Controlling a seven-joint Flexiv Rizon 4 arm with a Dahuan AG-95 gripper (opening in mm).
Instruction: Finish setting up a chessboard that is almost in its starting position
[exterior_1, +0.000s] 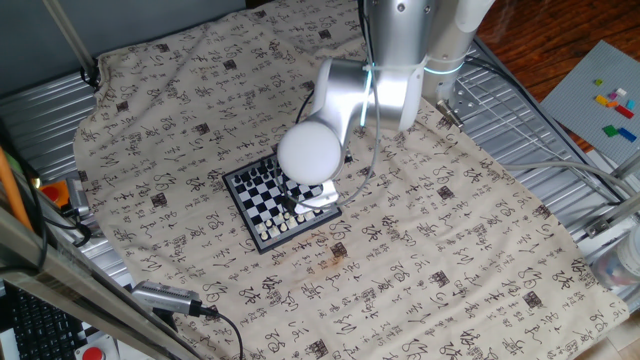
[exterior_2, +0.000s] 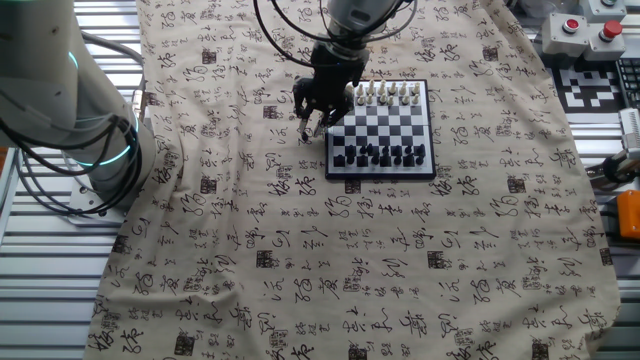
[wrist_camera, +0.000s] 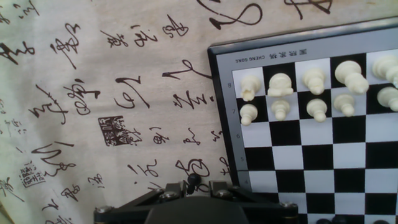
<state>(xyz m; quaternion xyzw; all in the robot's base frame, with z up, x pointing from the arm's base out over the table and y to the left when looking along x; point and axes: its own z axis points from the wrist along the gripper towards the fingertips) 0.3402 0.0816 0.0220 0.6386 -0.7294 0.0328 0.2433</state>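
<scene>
Endgame of the setup, by the look: held a small dark piece (wrist_camera: 193, 180) pinched in the nearly closed gripper (wrist_camera: 193, 188) over the cloth (wrist_camera: 93, 93) just beside the chessboard (exterior_2: 380, 125), white pieces (wrist_camera: 298, 93) ranked, only this one seemingly left to seat.

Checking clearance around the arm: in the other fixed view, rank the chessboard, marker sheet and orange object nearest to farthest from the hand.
1. The chessboard, right beside the hand.
2. The marker sheet, upper right.
3. The orange object, at the right edge.
</scene>
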